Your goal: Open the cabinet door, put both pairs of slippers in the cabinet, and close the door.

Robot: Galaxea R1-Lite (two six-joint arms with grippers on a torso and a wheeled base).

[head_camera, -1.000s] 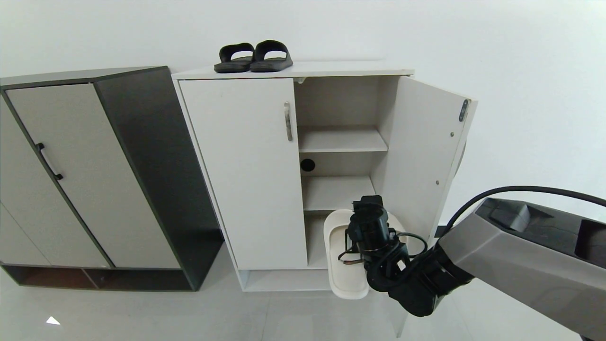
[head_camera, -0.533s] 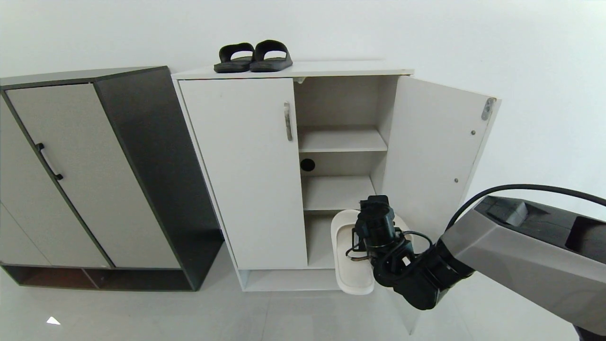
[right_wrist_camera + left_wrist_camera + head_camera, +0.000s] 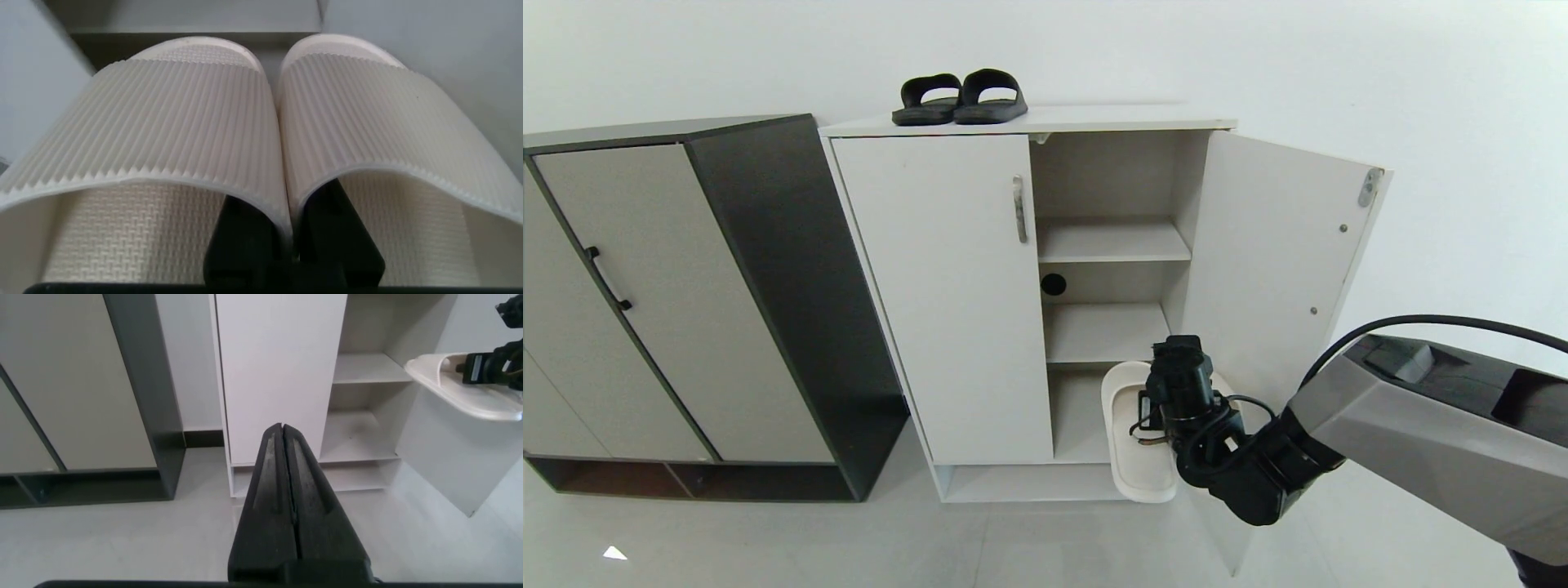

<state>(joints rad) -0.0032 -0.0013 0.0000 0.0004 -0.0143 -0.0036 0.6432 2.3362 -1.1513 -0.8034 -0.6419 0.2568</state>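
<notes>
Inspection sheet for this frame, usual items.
Surface: pale floor.
Job's things: cabinet with right door open and left door shut; black slippers on its top; white slippers held at the bottom compartment's mouth.
Clutter: nothing seen.
Grippers: right gripper, jaws shut on the white slippers' straps; left gripper, jaws shut, empty, back from the cabinet.
Cables: black cable arcs over the right arm.
Surroundings: grey cabinet at left, door shut; white wall behind.
</notes>
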